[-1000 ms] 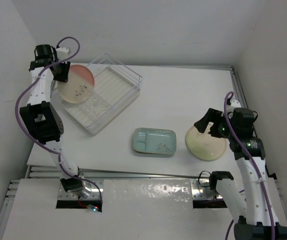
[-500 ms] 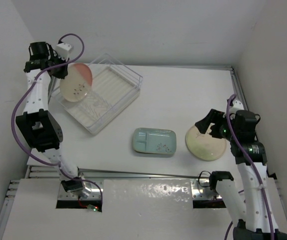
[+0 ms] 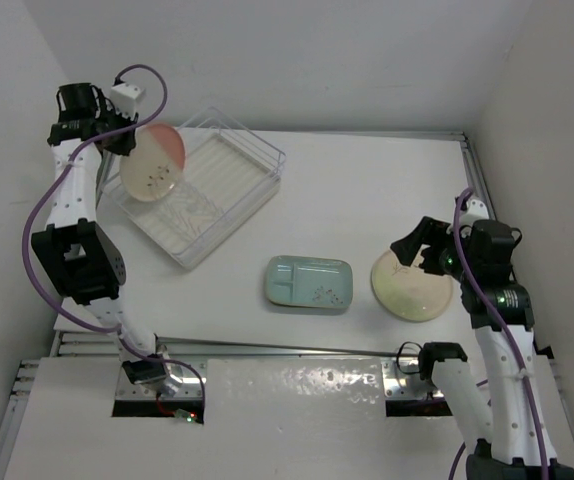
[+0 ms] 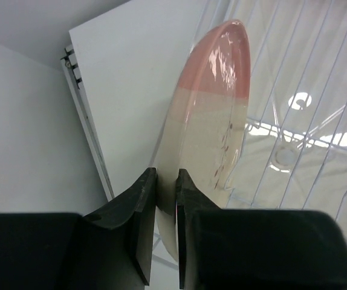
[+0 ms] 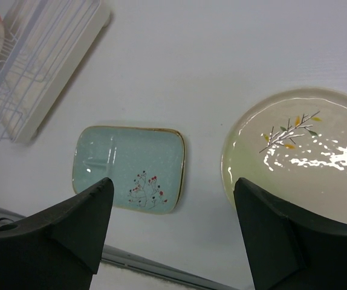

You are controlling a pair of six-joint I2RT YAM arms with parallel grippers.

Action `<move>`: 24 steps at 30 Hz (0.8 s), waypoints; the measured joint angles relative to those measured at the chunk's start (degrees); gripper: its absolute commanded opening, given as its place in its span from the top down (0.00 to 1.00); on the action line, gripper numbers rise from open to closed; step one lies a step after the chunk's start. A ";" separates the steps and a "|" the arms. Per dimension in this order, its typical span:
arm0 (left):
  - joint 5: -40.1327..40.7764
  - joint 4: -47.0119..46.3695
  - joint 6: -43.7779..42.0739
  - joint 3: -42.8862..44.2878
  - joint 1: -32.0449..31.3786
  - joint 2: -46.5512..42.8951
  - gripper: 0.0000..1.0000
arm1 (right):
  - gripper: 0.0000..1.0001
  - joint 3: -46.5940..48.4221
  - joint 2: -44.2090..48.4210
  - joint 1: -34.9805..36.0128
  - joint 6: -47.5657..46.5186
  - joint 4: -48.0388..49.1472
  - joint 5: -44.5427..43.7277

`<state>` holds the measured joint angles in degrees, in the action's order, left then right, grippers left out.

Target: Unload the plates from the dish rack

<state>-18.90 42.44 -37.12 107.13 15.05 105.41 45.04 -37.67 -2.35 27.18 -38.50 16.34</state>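
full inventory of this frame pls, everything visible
pink-and-cream plate: 1, cream with a salmon-pink segment, held on edge over the dish rack's left side
teal divided plate: 1, pale teal, flat on the table, centre front
cream-and-green plate: 1, cream with a pale green tint and a sprig mark, flat, right of the teal one
dish rack: 1, white wire, far left
table: 1, white
left gripper: black, shut on the pink-and-cream plate's rim
right gripper: black, open, empty, near the cream-and-green plate

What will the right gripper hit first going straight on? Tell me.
Probably the table between the teal plate and the round plate, though the right gripper might clip the teal plate's edge; depth unclear.
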 measured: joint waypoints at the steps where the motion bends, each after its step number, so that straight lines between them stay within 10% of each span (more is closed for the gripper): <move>1: 0.15 -0.81 0.72 0.00 0.00 0.00 1.00 | 0.22 0.00 -0.09 0.00 0.02 0.35 0.04; 24: -3.63 -6.47 13.05 6.40 -0.09 -4.68 1.00 | 0.25 0.02 -7.87 0.00 -0.13 7.91 3.30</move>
<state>-22.52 35.97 -24.08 113.54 14.96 100.73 45.06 -45.54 -2.35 27.05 -30.59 19.64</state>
